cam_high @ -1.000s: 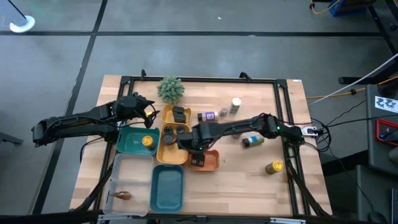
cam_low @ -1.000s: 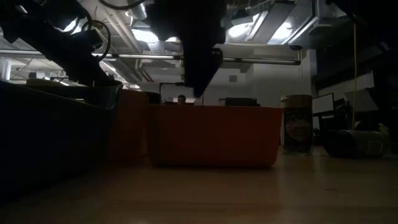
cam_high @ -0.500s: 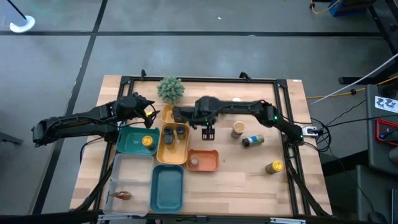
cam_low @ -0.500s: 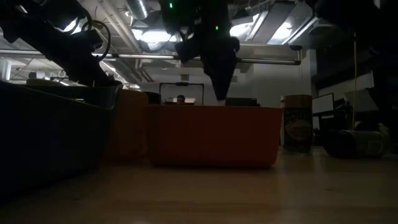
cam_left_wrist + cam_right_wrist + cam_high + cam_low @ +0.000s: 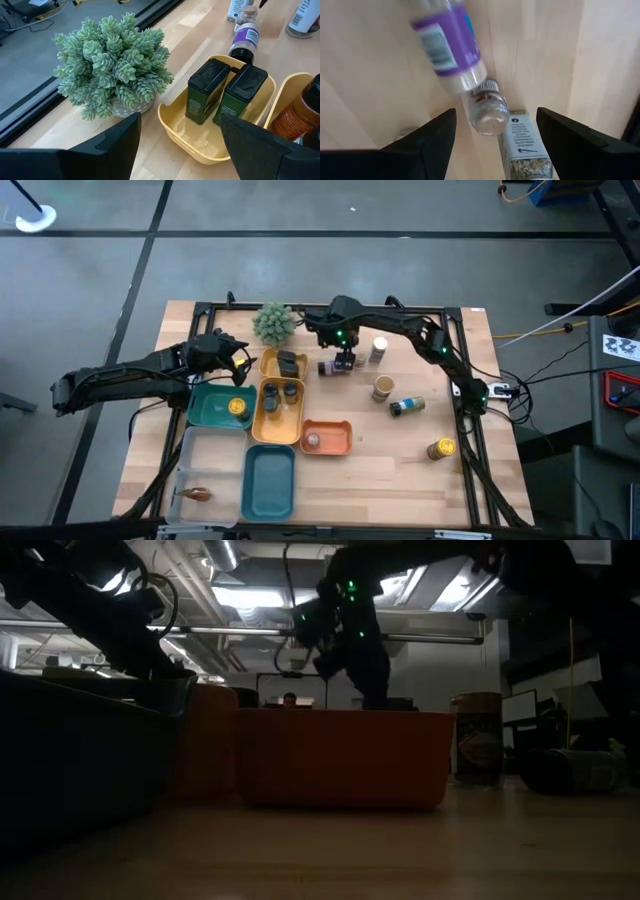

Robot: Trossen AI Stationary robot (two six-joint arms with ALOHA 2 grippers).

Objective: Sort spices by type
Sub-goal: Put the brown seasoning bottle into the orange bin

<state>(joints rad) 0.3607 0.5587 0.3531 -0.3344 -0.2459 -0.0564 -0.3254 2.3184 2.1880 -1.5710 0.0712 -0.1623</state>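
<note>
Right wrist view alone shows the spread-fingered right gripper [image 5: 492, 150] over a purple-labelled glass jar [image 5: 451, 42] lying on the pale wooden table [image 5: 540, 55]; left gripper [image 5: 180, 145] spread beside the fuzzy green plant [image 5: 112, 65].

A robotics lab: exposed ceiling pipes [image 5: 250, 630], a monitor [image 5: 290, 690] behind, cables [image 5: 560, 330] across the grey floor.

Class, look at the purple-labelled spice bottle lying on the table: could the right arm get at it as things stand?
Probably yes. The right end effector hovers open directly over the purple-labelled bottle, which lies on bare wood with nothing on top. A small clear jar close beside it could crowd one finger.
</note>
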